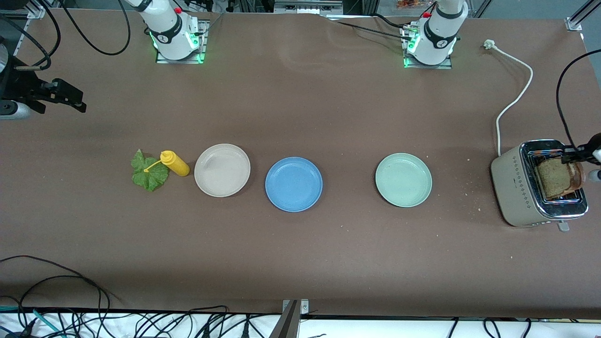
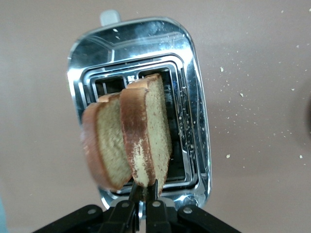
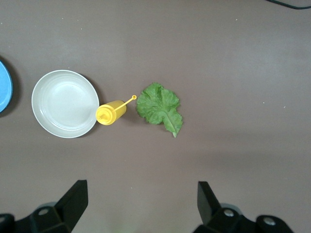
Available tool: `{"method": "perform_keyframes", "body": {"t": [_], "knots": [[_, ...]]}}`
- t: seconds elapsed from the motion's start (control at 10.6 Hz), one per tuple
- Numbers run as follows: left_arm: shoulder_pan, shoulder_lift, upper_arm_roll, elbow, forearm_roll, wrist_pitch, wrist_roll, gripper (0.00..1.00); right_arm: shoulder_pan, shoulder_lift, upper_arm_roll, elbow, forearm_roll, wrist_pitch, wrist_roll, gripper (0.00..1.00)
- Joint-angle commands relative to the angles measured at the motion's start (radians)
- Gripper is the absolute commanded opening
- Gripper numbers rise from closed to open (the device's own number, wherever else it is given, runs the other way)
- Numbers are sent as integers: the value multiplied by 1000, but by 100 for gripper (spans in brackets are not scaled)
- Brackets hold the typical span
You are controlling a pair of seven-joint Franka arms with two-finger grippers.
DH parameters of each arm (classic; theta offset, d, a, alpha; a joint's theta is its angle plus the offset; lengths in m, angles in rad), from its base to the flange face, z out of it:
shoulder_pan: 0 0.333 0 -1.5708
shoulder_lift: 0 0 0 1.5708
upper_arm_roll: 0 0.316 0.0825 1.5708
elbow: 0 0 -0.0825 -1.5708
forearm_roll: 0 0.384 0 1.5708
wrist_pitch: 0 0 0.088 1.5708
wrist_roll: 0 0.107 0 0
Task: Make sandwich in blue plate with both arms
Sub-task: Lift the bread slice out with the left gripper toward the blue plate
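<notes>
A: Because the bread stands upright in the toaster [image 1: 521,185], the left gripper [image 2: 144,193] pinches the edge of one bread slice [image 2: 146,136] from above, jaws clamped on it, likely to lift it clear.

B: And the right gripper [image 3: 141,206]?

A: It waits, spread wide, over the lettuce leaf [image 3: 159,108] and yellow squeeze bottle [image 3: 112,112]. The blue plate [image 1: 294,184] sits bare between the beige plate [image 1: 222,169] and pale green plate [image 1: 403,179].
</notes>
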Motion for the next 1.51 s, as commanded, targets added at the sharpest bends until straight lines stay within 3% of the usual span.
{"method": "perform_keyframes", "body": {"t": [0.0, 0.47, 0.76, 0.95, 1.14, 1.42], "knots": [[4, -101, -13, 12, -21, -96, 33, 0, 1, 9, -4, 25, 8, -16, -10, 100], [-5, -158, -73, 127, -24, -300, 20, 0, 1, 9, -4, 25, 11, -16, -9, 100], [-5, -157, -130, 151, -26, -313, 17, 0, 1, 9, -4, 27, 11, -16, -9, 100], [-5, -157, -208, 153, -27, -313, -41, 0, 1, 9, -4, 27, 11, -16, -9, 100], [-9, -154, -288, 148, -82, -313, -150, 0, 1, 9, -4, 27, 11, -16, -7, 100], [-113, -131, -300, 127, -217, -302, -333, 0, 1, 9, -4, 27, 11, -16, -7, 100]]}}
